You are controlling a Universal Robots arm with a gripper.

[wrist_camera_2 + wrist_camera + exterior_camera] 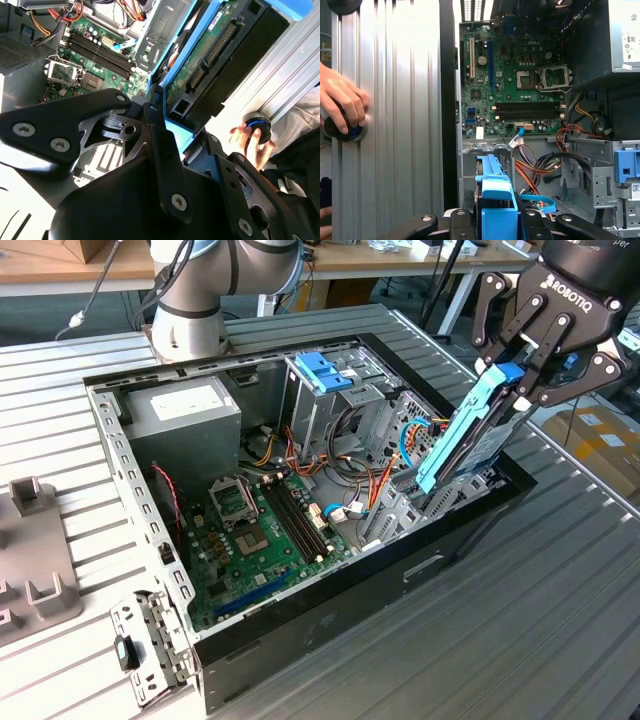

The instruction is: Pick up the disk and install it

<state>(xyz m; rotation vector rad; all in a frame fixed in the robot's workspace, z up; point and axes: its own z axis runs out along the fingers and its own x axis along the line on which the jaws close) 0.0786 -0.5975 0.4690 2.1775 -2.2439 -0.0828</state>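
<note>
- The gripper is clamped on the upper end of the disk, its fingers pinching the blue frame. Since only one end is held, I judge the disk could pivot or slip if its lower end meets resistance.
- The disk hangs tilted at the exterior view's right end of the open computer case, with its lower end down among the metal bays. If it goes in skewed, the side rails could jam on a bay edge.
- Loose orange and blue cables lie close to the disk's lower end and could be trapped or dragged beneath it.
- A person's hand rests on a round knob on the ribbed table beside the case. That is near the arm's working space, so a wide swing is a hazard.
- The disk is a flat, dark slab in a bright blue plastic frame with long side rails. The second wrist view shows a green circuit board and a connector strip on one face.
</note>
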